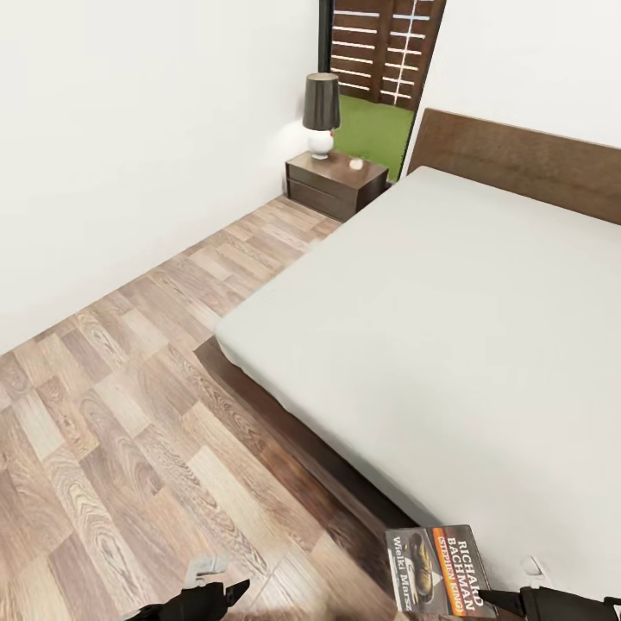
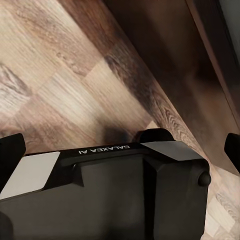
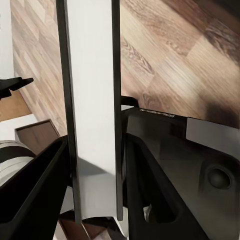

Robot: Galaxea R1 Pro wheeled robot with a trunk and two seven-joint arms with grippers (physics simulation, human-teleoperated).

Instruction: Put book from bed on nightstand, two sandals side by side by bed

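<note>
Head view: the book (image 1: 440, 571) is held upright at the lower edge, beside the bed (image 1: 448, 319) corner — clamped edge-on between the right end effector's (image 3: 95, 165) fingers. The left end effector (image 2: 120, 145) hangs open over the wood floor (image 1: 112, 414). One nightstand (image 1: 335, 183) stands by the headboard.

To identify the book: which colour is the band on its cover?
Orange, with white lettering, on the book. The head view shows it best.

Nightstand (image 1: 336, 183) left of bed (image 1: 448, 319); lamp (image 1: 321, 112) on it.
</note>
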